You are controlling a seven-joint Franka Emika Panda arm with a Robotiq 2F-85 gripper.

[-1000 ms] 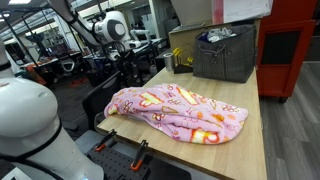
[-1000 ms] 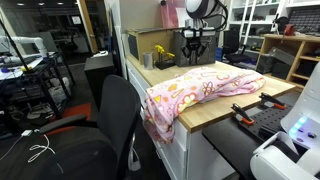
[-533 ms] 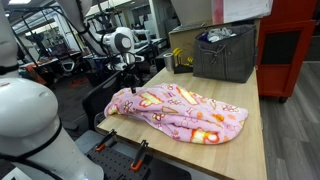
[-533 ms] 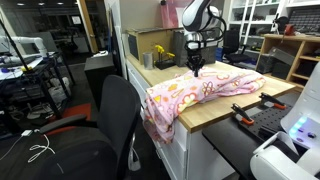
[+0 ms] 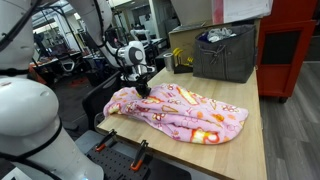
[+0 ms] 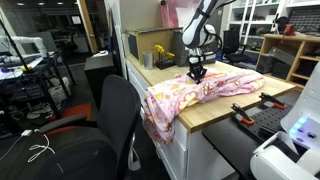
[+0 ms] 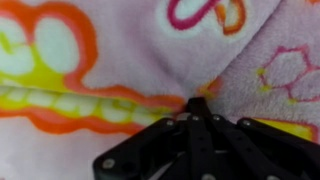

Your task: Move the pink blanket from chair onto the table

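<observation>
The pink blanket [image 5: 185,112] with orange and yellow prints lies bunched on the wooden table [image 5: 252,150]. In an exterior view one end of the blanket [image 6: 205,88] hangs over the table's edge beside the black chair [image 6: 112,120]. My gripper [image 5: 143,90] points straight down at the blanket's end nearest the table corner, also seen in an exterior view [image 6: 197,75]. In the wrist view my gripper [image 7: 198,102] has its jaws shut together, the tip pressed into the blanket [image 7: 90,60], with creases running out from it. A fold is pinched between the jaws.
A grey fabric bin [image 5: 225,52] and a small box stand at the table's far end. A dark box with a yellow item [image 6: 152,47] stands behind the blanket. Black clamps [image 5: 120,150] sit on the table's near edge. Office chairs and desks lie beyond.
My gripper has come down from above the table's edge and across onto the blanket's end. The blanket lies as before.
</observation>
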